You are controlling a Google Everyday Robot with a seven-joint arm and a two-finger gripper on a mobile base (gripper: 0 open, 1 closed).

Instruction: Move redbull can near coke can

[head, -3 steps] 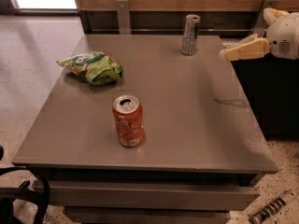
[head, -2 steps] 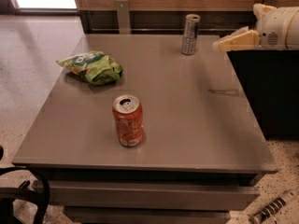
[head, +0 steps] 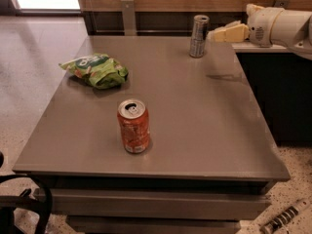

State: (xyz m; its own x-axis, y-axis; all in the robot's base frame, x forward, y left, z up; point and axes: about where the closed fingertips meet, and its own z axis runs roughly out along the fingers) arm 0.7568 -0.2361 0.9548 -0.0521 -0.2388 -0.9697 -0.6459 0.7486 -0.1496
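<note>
Shifting left, the gripper (head: 217, 34) now hovers just right of the redbull can (head: 198, 36); wide or narrow, I cannot tell. Nearest, the coke can (head: 133, 126) stands upright on the table (head: 209, 126); the redbull can stands at the far edge.

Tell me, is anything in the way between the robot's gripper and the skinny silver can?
Nothing visible. The cream gripper hovers just right of the slim silver-grey metal can on the grey table's far side, only air between them.
</note>
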